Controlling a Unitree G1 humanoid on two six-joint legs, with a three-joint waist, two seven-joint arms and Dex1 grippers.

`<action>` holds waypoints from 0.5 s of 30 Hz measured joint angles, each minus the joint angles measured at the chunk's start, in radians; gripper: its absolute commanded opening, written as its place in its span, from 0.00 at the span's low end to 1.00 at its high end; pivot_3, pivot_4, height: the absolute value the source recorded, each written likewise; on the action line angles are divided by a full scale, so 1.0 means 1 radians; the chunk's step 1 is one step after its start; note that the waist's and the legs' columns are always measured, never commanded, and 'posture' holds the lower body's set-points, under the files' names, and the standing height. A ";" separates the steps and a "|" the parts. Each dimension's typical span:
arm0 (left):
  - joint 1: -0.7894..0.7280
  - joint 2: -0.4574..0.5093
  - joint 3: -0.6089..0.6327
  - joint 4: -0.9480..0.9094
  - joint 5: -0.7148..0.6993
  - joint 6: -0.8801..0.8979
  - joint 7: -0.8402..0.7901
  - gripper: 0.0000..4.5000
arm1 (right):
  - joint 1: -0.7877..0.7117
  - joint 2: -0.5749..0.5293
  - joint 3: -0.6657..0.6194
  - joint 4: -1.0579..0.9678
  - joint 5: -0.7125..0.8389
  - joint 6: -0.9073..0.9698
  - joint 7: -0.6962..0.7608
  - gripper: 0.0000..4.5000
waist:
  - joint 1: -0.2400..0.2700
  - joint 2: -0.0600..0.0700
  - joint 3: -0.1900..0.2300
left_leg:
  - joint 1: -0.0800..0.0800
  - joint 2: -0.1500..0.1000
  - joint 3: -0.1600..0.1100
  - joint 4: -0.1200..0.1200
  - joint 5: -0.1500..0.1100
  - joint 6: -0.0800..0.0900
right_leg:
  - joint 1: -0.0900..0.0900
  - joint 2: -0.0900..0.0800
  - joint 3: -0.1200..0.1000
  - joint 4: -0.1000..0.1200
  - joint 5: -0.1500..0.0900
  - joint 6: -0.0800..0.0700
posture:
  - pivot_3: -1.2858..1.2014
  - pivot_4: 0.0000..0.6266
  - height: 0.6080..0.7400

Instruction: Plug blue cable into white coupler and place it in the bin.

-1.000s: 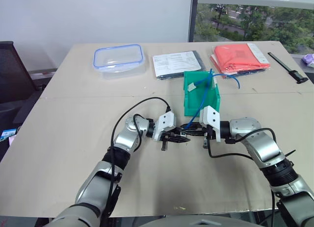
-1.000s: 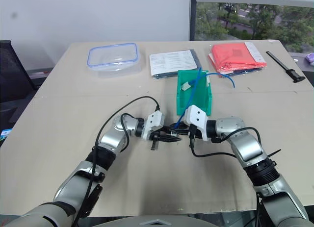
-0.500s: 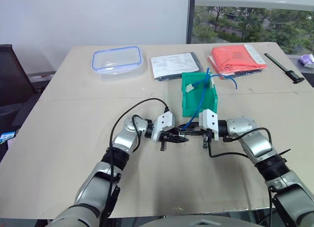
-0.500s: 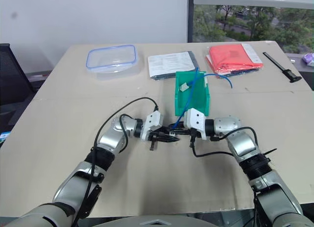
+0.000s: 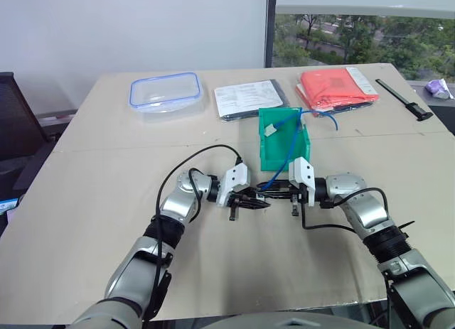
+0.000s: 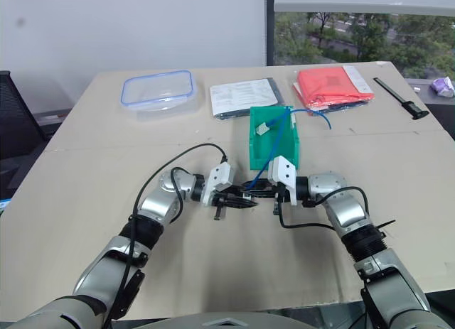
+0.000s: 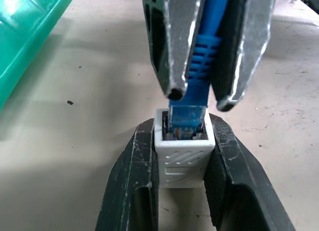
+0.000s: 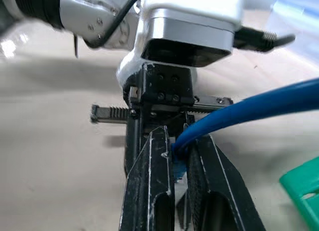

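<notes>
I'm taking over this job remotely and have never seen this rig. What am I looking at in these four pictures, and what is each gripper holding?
It is a two-armed humanoid robot at a table. The two wide pictures come from its head camera, looking down over its arms. The two close-ups come from cameras on its wrists.

The left gripper is shut on the white coupler. The right gripper is shut on the blue cable just behind its plug, which sits at the mouth of the coupler's socket; whether it has clicked in I cannot tell.

The cable's other end trails into the green bin just beyond the grippers. Farther back lie a clear box, papers, a red folder and a black tool.
</notes>
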 measured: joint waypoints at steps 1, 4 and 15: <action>0.000 0.000 -0.001 -0.005 0.000 0.006 -0.003 0.24 | 0.000 -0.003 -0.001 -0.008 0.003 0.012 0.002 0.00 | 0.001 0.000 0.000 | -0.001 0.000 0.000 -0.001 0.000 0.000 | -0.001 0.000 0.000 -0.001 0.000 0.000 | 0.52 0.24 1.00; 0.000 -0.001 -0.002 -0.021 -0.007 0.043 -0.014 0.54 | 0.008 -0.005 0.002 -0.041 0.010 0.046 0.034 0.00 | 0.002 0.000 0.000 | -0.002 0.000 0.000 -0.003 -0.001 0.000 | -0.001 0.000 0.000 -0.003 0.000 0.000 | 0.52 0.24 1.00; 0.128 0.091 0.016 -0.221 -0.035 0.080 -0.001 0.99 | 0.031 -0.034 -0.014 -0.147 0.036 0.158 0.053 0.00 | -0.001 0.003 0.004 | -0.004 0.000 0.000 -0.003 -0.001 0.000 | -0.005 -0.004 0.001 -0.002 0.000 0.000 | 0.52 0.24 1.00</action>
